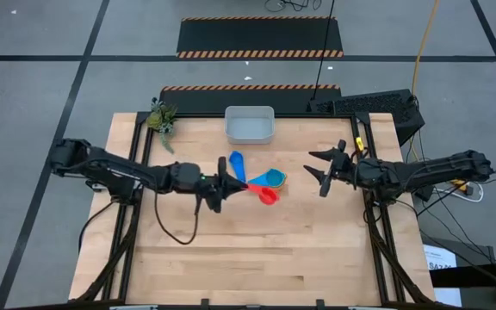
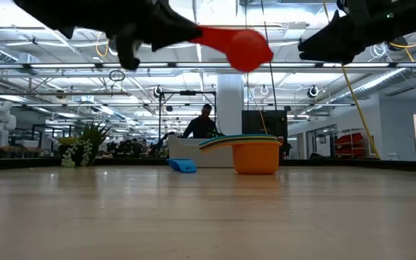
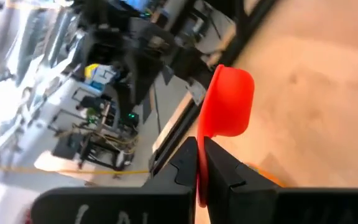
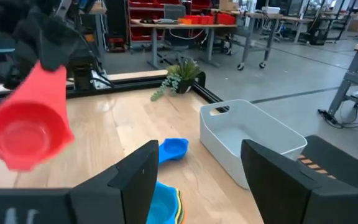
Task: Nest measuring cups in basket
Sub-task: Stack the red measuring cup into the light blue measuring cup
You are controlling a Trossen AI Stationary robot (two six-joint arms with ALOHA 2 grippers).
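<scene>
My left gripper (image 1: 233, 187) is over the middle of the table, shut on a red measuring cup (image 1: 268, 196), which the low view shows high above the table (image 2: 248, 49). Just beyond it, a nested stack with an orange cup (image 1: 275, 179) outermost stands on its base (image 2: 256, 157). A blue cup (image 1: 236, 162) lies alone on the wood, between the stack and the pale basket (image 1: 249, 125) at the far edge. My right gripper (image 1: 324, 170) hovers open to the right of the stack, and its wrist view shows the basket (image 4: 250, 140) standing empty. My left gripper pinches the red cup's handle (image 3: 201, 163) between its two fingers (image 3: 185, 163), coming level from the table's left and lying along the handle. The cup is lifted clear, and its bowl (image 3: 230, 102) sticks out past the fingertips toward the right.
A small green plant (image 1: 162, 119) sits at the far left corner of the table. Bare wood stretches across the near half. A dark box (image 1: 377, 105) stands at the far right corner. In the low view, a person (image 2: 202, 123) shows in the room beyond the table.
</scene>
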